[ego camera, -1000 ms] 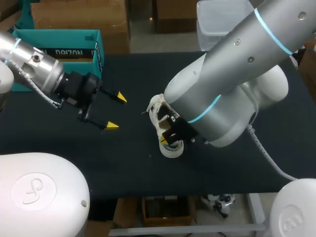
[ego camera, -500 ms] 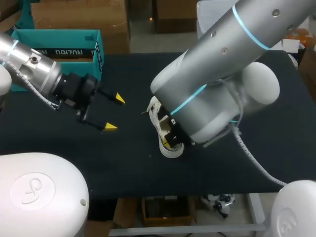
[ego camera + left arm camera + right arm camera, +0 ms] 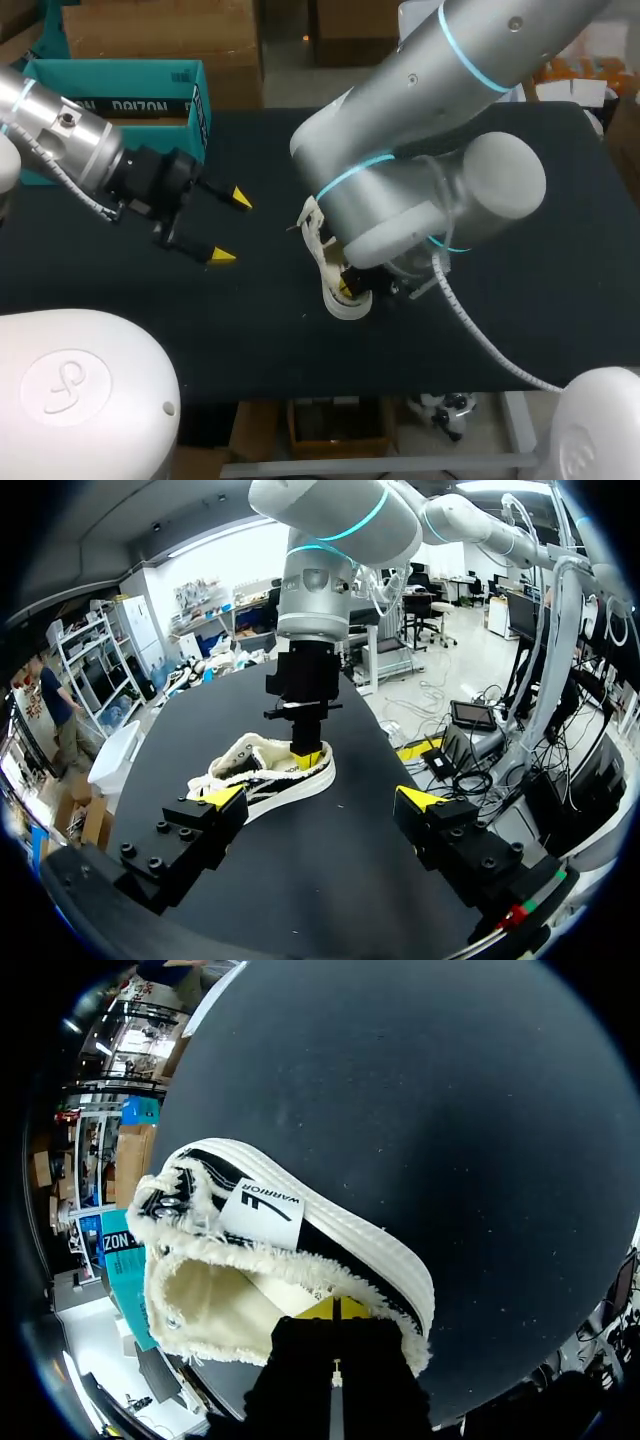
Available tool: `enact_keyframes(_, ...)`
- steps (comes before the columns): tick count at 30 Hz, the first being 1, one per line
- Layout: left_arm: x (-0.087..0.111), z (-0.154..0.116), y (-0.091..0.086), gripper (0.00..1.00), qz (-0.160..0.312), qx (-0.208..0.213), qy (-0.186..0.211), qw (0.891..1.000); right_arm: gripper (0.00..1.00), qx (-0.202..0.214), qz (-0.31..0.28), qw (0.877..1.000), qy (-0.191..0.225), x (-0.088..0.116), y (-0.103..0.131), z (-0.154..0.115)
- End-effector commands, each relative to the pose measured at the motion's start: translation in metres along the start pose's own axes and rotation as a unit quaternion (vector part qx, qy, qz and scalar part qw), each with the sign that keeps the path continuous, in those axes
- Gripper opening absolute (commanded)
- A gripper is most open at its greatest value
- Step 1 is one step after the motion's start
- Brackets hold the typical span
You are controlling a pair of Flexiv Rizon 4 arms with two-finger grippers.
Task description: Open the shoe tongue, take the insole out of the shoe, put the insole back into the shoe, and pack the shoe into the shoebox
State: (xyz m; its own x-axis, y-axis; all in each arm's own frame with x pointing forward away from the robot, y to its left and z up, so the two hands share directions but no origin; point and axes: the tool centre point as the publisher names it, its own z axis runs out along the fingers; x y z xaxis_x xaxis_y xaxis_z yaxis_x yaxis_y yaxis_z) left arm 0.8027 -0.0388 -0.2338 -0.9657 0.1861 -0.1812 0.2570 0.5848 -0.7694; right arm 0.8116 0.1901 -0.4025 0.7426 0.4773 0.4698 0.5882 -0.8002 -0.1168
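Item 1: shoebox [image 3: 120, 90], teal, open-topped, at the far left corner of the black table [image 3: 250, 340].

Item 2: left gripper [image 3: 231, 227], hanging above bare table, just right of the shoebox and well apart from the shoe. Its fingers are spread wide with nothing between them. In the left wrist view it points towards the shoe ahead.

Item 3: shoe [image 3: 322, 240], near the table's middle, upright on its white sole. The upper is black and white with a frayed cream edge. In the right wrist view the tongue [image 3: 260, 1203] lies forward, the mouth gapes and the cream inside shows.

Item 4: right gripper [image 3: 345, 288], coming down aslant at the shoe's heel end. Its yellow tips are pressed together just inside the heel rim. Whether they pinch anything cannot be told.
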Motion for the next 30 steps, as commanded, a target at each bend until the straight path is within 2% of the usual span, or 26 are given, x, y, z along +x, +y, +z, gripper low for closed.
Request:
enact_keyframes(1, 0.007, -0.004, -0.002, 1.00, -0.002, -0.002, -0.008, 1.000, 0.00, -0.014, 0.001, 1.000, -0.008, -0.002, 0.000, 0.011)
enact_keyframes(8, 0.008, -0.007, -0.006, 1.00, -0.005, -0.005, -0.014, 1.000, 0.00, -0.021, -0.030, 0.999, 0.024, 0.007, -0.009, -0.019)
enact_keyframes(10, 0.008, -0.007, -0.007, 1.00, -0.006, -0.006, -0.014, 1.000, 0.00, 0.004, -0.049, 0.997, 0.052, 0.008, -0.011, -0.027)
enact_keyframes(14, 0.009, -0.007, -0.010, 1.00, -0.008, -0.007, -0.017, 1.000, 0.00, 0.023, -0.083, 0.992, 0.087, 0.009, -0.011, -0.043)
enact_keyframes(21, 0.013, -0.006, -0.017, 1.00, -0.008, -0.011, -0.020, 1.000, 0.00, 0.054, -0.129, 0.984, 0.115, 0.011, -0.003, -0.059)
enact_keyframes(24, 0.015, -0.006, -0.022, 1.00, -0.020, -0.019, -0.027, 0.999, 0.00, 0.078, -0.167, 0.974, 0.129, 0.014, 0.006, -0.067)
enact_keyframes(30, 0.022, -0.004, -0.028, 1.00, -0.051, -0.035, -0.033, 0.998, 0.13, 0.124, -0.232, 0.952, 0.155, 0.019, 0.020, -0.077)
